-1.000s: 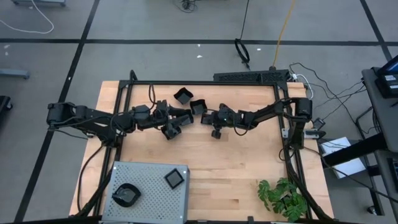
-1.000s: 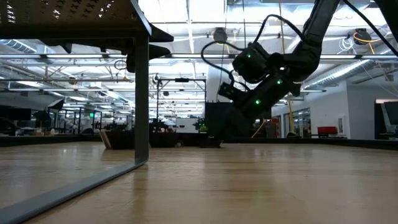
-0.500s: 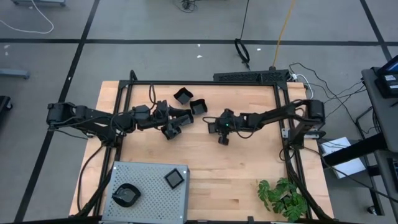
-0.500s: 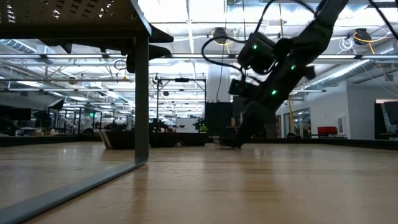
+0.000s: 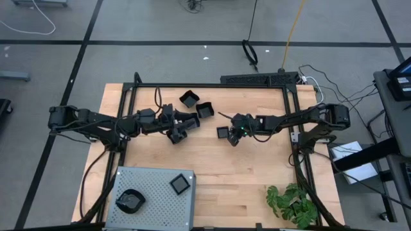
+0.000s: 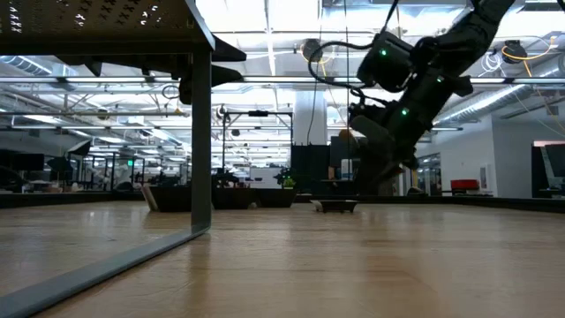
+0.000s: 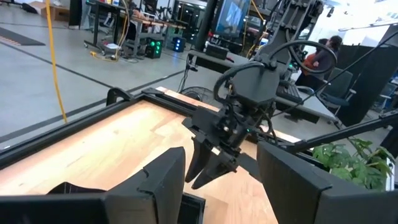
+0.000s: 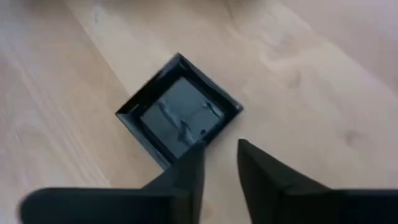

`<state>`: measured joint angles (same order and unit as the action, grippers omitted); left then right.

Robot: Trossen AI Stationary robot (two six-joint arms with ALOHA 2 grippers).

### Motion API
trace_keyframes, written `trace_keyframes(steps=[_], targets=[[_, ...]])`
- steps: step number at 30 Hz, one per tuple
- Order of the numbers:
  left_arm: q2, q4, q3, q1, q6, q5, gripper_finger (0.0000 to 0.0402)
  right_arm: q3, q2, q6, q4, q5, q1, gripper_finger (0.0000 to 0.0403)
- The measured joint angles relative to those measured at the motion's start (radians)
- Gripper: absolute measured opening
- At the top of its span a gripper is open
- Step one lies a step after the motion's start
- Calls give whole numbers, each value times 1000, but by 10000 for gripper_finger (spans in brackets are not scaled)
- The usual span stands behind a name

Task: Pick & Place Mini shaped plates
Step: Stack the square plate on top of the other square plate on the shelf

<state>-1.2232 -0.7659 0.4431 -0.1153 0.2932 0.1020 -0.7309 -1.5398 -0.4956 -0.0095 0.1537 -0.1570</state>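
Observation:
A square black mini plate lies flat on the bare wood near the table's middle, also seen low on the table in the low view. My right gripper hovers just above its near corner, fingers slightly open with nothing between them. My left gripper is held level left of centre, open and empty, facing the right gripper. Two more plates rest on the table near the far frame bar.
A grey perforated tray at the near left holds a round plate and a square plate. A green plant stands at the near right. A black frame borders the work area.
My right gripper carried the square plate toward the table's right edge, dipped its fingertips to the wood and rolled its wrist. It then opened, let go and rose. The plate now lies flat on the table.

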Motion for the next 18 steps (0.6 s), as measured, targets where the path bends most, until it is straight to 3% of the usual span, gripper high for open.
trace_keyframes(steps=[8,18], targets=[[0,8,0,0,-19,0,183,34,1,-155,133,1,0,160],[0,8,0,4,-18,-6,192,34,-157,-197,233,-3,-9,156]])
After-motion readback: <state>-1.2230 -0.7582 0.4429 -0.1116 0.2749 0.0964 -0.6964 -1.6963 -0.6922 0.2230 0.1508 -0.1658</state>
